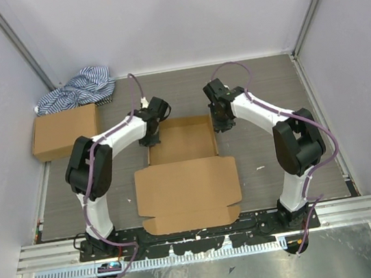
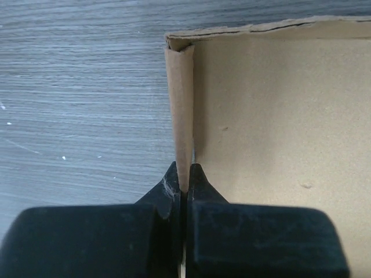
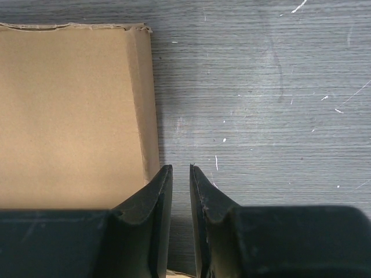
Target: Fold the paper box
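The paper box (image 1: 187, 184) is lying at the centre of the top view. The left gripper (image 2: 184, 184) is pinching its raised side wall (image 2: 179, 110), likely to hold it upright. Only the right wrist view is showing the right gripper (image 3: 181, 174) slightly parted, gripping nothing, just outside the opposite wall (image 3: 144, 98).

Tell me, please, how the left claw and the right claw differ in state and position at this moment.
The left claw is shut on the upright left wall of the paper box; the right claw is slightly open, with only table showing in its gap. The left claw straddles its wall; the right claw sits just outside the right wall, gripping nothing. Both are black and point at the box's far section.
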Motion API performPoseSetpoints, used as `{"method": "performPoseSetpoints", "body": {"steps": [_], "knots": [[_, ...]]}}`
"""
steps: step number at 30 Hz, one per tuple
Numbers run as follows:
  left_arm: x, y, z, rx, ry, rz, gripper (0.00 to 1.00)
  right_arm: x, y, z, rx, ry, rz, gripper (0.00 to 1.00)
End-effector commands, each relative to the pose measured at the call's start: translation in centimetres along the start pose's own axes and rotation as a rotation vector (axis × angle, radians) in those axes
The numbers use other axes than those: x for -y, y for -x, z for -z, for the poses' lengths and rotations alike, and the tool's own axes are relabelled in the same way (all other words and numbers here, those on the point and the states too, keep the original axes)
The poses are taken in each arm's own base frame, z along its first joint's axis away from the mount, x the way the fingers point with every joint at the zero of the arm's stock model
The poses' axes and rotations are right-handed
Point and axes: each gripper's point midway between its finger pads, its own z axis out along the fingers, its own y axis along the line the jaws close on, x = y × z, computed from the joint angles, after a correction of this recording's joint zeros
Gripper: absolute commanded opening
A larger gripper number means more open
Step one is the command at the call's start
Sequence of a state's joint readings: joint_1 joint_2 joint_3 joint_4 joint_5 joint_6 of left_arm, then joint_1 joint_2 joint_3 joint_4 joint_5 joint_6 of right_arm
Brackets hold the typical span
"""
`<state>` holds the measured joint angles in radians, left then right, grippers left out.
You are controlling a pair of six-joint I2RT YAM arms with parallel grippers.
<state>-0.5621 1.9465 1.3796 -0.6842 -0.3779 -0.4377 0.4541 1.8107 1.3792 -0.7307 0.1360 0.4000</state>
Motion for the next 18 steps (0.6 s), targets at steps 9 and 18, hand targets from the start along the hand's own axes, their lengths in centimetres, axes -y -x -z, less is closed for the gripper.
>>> {"method": "performPoseSetpoints", "body": {"steps": [9, 18], "knots": [[-0.6, 0.0, 0.7, 0.006, 0.079, -0.073, 0.24, -0.3, 0.8, 0.8, 0.034, 0.014, -0.029, 0.24], [-0.6, 1.3, 3.2, 0.047, 0.039, -0.029, 0.43, -0.3, 2.5, 2.8, 0.098, 0.02, -0.016, 0.24]]}}
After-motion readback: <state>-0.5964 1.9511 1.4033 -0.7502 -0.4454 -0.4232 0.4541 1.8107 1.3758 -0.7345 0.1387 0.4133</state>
